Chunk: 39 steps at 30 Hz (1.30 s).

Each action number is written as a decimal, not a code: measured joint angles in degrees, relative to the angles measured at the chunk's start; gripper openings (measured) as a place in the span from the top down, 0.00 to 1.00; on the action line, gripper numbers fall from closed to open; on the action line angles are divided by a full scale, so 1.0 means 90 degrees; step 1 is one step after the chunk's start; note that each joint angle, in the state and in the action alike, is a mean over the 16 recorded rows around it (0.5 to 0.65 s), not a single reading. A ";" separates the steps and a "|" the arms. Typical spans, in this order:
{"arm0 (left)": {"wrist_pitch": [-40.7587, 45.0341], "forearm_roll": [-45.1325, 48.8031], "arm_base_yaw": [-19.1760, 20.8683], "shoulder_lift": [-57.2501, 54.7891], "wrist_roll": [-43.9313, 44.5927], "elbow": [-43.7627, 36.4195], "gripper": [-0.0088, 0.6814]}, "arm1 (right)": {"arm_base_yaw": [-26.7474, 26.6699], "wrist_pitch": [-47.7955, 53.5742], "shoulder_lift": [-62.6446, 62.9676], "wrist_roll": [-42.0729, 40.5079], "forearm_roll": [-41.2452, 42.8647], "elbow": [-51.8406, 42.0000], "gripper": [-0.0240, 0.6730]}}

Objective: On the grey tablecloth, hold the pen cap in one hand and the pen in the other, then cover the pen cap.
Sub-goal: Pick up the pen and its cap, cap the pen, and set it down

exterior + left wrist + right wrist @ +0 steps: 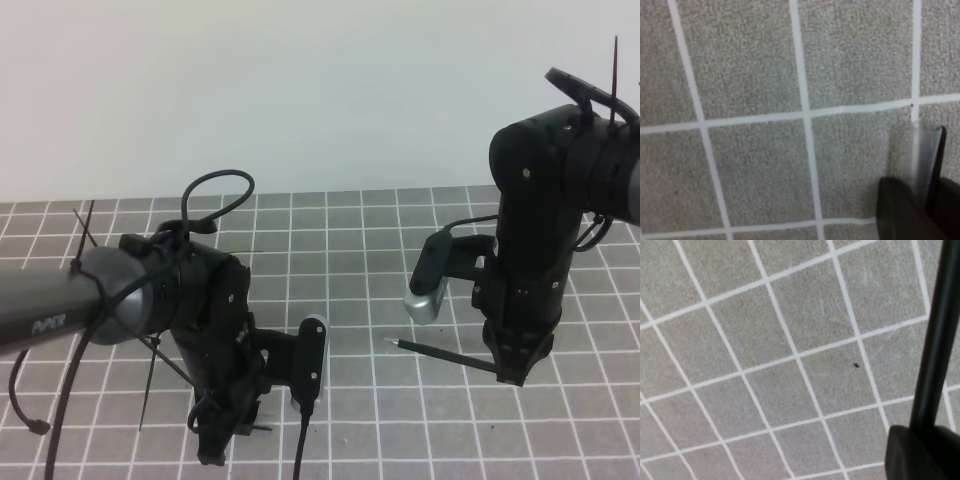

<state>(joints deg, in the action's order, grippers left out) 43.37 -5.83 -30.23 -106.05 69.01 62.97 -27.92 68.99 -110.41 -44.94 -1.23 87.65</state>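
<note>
Above the grey tablecloth [400, 215], the pen [445, 354] is held clamped in the right gripper [512, 374], its long axis level and its tip aimed left. The pen cap [924, 160] is pinched about level between the left gripper [920, 210] jaws, low and well apart from the tip.

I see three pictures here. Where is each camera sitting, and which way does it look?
Exterior high: set above and in front, looking down at the grey tablecloth; both arms show, the left gripper low at the cloth, the right gripper holding the pen.
Left wrist: on the left arm, looking down the fingers at the cloth; the translucent pen cap lies between them.
Right wrist: on the right arm, facing the cloth, the pen running up past its finger.
Shared: the pen shows in the exterior high and right wrist views.
</note>
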 joint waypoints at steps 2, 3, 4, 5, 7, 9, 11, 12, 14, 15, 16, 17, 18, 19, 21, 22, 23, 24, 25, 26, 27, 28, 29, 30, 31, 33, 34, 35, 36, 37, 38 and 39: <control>-0.0008 0.0045 -0.0002 0.0025 -0.0002 0.0001 0.82 | 0.0000 0.0000 0.0016 0.0014 -0.0001 0.0000 0.87; -0.0015 0.0073 -0.0003 0.0047 -0.0002 0.0001 0.84 | 0.0000 0.0000 0.0028 0.0018 -0.0003 0.0000 0.87; -0.0024 0.0103 -0.0003 0.0078 -0.0002 0.0001 0.85 | 0.0000 0.0000 0.0044 0.0023 -0.0005 0.0000 0.87; -0.0035 0.0135 -0.0004 0.0118 -0.0003 0.0001 0.86 | 0.0000 0.0000 0.0064 0.0027 -0.0009 0.0000 0.87; -0.0056 0.0202 -0.0005 0.0218 -0.0003 0.0001 0.86 | 0.0000 0.0000 0.0114 0.0036 -0.0019 0.0000 0.87; -0.0072 0.0269 -0.0007 0.0352 -0.0003 0.0001 0.87 | 0.0000 0.0000 0.0181 0.0050 -0.0031 0.0000 0.87; -0.0073 0.0332 -0.0008 0.0525 -0.0003 0.0001 0.87 | 0.0000 0.0000 0.0269 0.0088 -0.0056 0.0000 0.87; -0.0066 0.0364 -0.0009 0.0627 -0.0003 0.0001 0.87 | 0.0000 0.0000 0.0321 0.0122 -0.0078 0.0000 0.87; -0.0033 0.0425 -0.0009 0.0866 -0.0003 0.0001 0.87 | 0.0000 0.0000 0.0439 0.0235 -0.0159 0.0000 0.87; -0.0005 0.0453 -0.0009 0.0999 -0.0003 0.0001 0.87 | 0.0000 0.0000 0.0507 0.0319 -0.0230 0.0000 0.87; 0.0030 0.0474 -0.0009 0.1141 -0.0005 0.0001 0.87 | 0.0000 0.0000 0.0578 0.0412 -0.0323 0.0000 0.87; 0.0071 0.0488 -0.0009 0.1288 -0.0010 0.0001 0.87 | 0.0000 0.0000 0.0654 0.0510 -0.0440 -0.0001 0.87; 0.0112 0.0495 -0.0009 0.1438 -0.0018 0.0001 0.87 | 0.0000 0.0000 0.0734 0.0607 -0.0577 -0.0003 0.87; 0.0157 0.0495 -0.0009 0.1592 -0.0031 0.0001 0.87 | -0.0001 0.0000 0.0816 0.0705 -0.0728 -0.0010 0.87; 0.0261 0.0463 -0.0009 0.1904 -0.0068 -0.0001 0.87 | -0.0006 0.0000 0.0997 0.0906 -0.1061 -0.0036 0.87; 0.0316 0.0430 -0.0009 0.2063 -0.0091 -0.0007 0.87 | -0.0013 0.0000 0.1095 0.1008 -0.1230 -0.0058 0.87; 0.0371 0.0388 -0.0010 0.2223 -0.0113 -0.0018 0.87 | -0.0023 0.0000 0.1199 0.1116 -0.1397 -0.0086 0.87; 0.0425 0.0345 -0.0014 0.2383 -0.0136 -0.0037 0.87 | -0.0036 0.0000 0.1308 0.1231 -0.1561 -0.0123 0.87; 0.0478 0.0304 -0.0022 0.2543 -0.0158 -0.0062 0.87 | -0.0051 0.0000 0.1418 0.1346 -0.1723 -0.0168 0.87; 0.0526 0.0270 -0.0034 0.2700 -0.0181 -0.0096 0.87 | -0.0067 0.0000 0.1532 0.1456 -0.1879 -0.0222 0.87; 0.0566 0.0245 -0.0052 0.2856 -0.0203 -0.0139 0.87 | -0.0085 0.0000 0.1649 0.1558 -0.2028 -0.0287 0.87; 0.0599 0.0228 -0.0073 0.3009 -0.0225 -0.0192 0.87 | -0.0104 0.0000 0.1768 0.1650 -0.2170 -0.0362 0.87; 0.0621 0.0217 -0.0100 0.3158 -0.0247 -0.0256 0.87 | -0.0125 0.0000 0.1889 0.1729 -0.2302 -0.0448 0.87; 0.0629 0.0209 -0.0132 0.3304 -0.0268 -0.0332 0.87 | -0.0147 0.0000 0.2011 0.1789 -0.2417 -0.0545 0.87; 0.0619 0.0202 -0.0169 0.3450 -0.0289 -0.0421 0.87 | -0.0170 0.0000 0.2132 0.1833 -0.2518 -0.0651 0.87; 0.0541 0.0194 -0.0258 0.3734 -0.0326 -0.0637 0.87 | -0.0225 0.0000 0.2370 0.1902 -0.2676 -0.0897 0.87; 0.0475 0.0191 -0.0311 0.3872 -0.0340 -0.0762 0.87 | -0.0259 0.0000 0.2483 0.1934 -0.2734 -0.1034 0.87; 0.0388 0.0193 -0.0371 0.4007 -0.0349 -0.0901 0.87 | -0.0299 0.0000 0.2592 0.1965 -0.2784 -0.1178 0.87; 0.0276 0.0202 -0.0439 0.4138 -0.0354 -0.1051 0.87 | -0.0347 0.0000 0.2692 0.1995 -0.2824 -0.1330 0.87; 0.0146 0.0220 -0.0514 0.4264 -0.0355 -0.1211 0.87 | -0.0401 0.0000 0.2784 0.2022 -0.2860 -0.1488 0.87; -0.0003 0.0250 -0.0596 0.4386 -0.0354 -0.1378 0.87 | -0.0460 0.0000 0.2867 0.2044 -0.2895 -0.1650 0.87; -0.0169 0.0286 -0.0686 0.4503 -0.0354 -0.1550 0.87 | -0.0524 0.0000 0.2941 0.2054 -0.2932 -0.1813 0.87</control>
<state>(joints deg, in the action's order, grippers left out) 41.85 -3.25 -36.41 -65.52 65.83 49.02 -32.63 68.99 -83.93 -26.45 -27.61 71.33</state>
